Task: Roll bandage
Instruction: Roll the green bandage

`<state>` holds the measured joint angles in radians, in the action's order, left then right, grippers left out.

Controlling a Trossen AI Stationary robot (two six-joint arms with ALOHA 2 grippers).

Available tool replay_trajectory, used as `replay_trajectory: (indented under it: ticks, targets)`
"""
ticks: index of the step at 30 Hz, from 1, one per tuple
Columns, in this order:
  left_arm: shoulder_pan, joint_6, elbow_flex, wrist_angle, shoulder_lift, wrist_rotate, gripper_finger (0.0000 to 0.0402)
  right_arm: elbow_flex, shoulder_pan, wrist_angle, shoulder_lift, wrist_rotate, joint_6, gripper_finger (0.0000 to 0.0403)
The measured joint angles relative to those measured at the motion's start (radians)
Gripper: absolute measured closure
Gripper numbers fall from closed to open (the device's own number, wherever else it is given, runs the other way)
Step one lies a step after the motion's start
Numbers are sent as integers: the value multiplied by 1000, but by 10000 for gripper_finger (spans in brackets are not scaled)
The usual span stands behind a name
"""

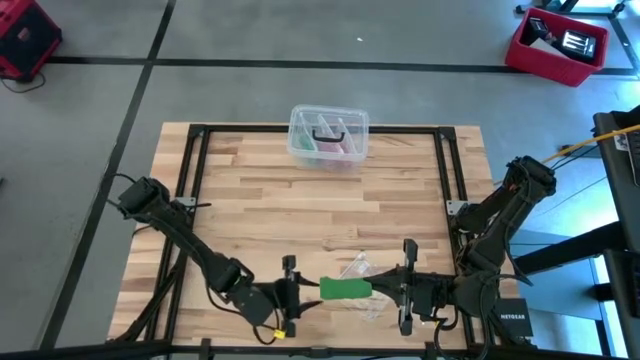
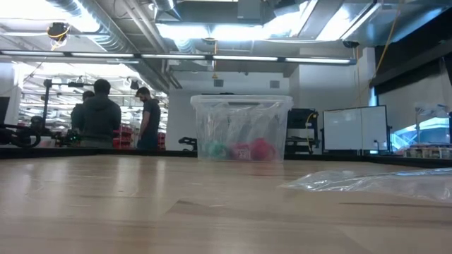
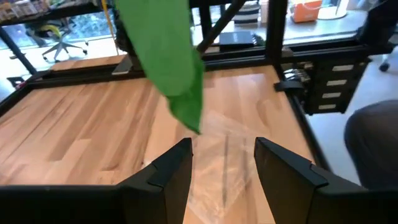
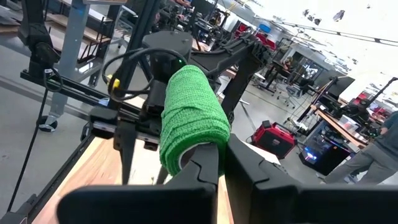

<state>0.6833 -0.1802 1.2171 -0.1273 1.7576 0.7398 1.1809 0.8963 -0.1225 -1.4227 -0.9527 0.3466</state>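
The bright green bandage [image 1: 345, 289] hangs above the table's near edge, between my two grippers. In the right wrist view it shows as a wound bundle [image 4: 191, 115] at the tips of my right gripper [image 4: 221, 154], which is shut on it. My left gripper [image 3: 222, 158] stands open just to the bandage's left [image 1: 299, 290]. The bandage's loose end [image 3: 186, 112] hangs in front of and above the left gripper's finger gap, with nothing between the fingers. Neither gripper shows in the low view. My right gripper pinches the wound green bundle at its near underside [image 4: 198, 148] between the tips of its two shut fingers. The fingers lie level and come from the table's right. The bandage is lifted clear of the table, and a loose flap [image 3: 168, 56] hangs down at its left end.
A crumpled clear plastic wrapper [image 1: 362, 275] lies on the wood below the bandage. A clear lidded box [image 1: 328, 135] with pink and green items stands at the table's far edge. A black frame rail [image 1: 446, 180] runs along the table's sides. People stand in the room behind.
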Motion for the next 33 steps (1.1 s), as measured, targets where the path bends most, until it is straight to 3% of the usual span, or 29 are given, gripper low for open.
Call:
replay_trajectory:
  ticks: [9,18,25,33]
  targets:
    - [-34,-4,0,-74,0,8,235,0,0,0,0,0,0,389]
    - [-56,-105,0,24,0,15,235,0,0,-1,0,2,-1,390]
    - [-51,-73,0,-22,0,-135,235,0,0,-1,0,2,-1,389]
    - [-47,-83,0,-27,0,-54,235,0,0,-1,0,2,-3,387]
